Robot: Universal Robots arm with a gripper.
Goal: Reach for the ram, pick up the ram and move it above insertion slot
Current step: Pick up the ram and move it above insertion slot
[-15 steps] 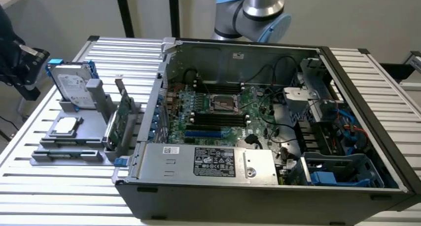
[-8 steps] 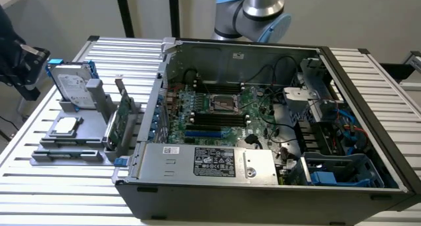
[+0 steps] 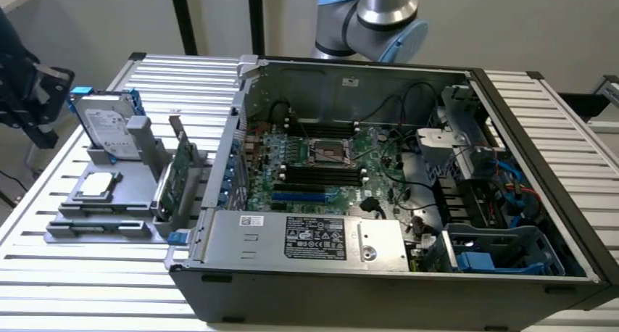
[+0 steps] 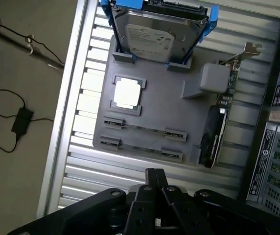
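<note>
Jaws pressed together, empty, above counter (image 4: 110,171). Ram (image 4: 145,130) ahead of jaws, apparently edge-on in grey tray (image 4: 169,105), long axis crosswise to their reach, untouched.

Pale wall (image 3: 503,27), dull grey floor (image 4: 12,166), ribbed aluminium table (image 3: 77,274).

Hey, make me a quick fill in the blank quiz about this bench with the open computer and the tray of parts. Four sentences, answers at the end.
1. The hard drive stands in a ___ frame.
2. The square chip lies on the ___ holder.
3. The open computer case sits on the exterior view's ___ of that holder.
4. The pincer holds ___.
Answers: blue; grey; right; nothing.
</note>
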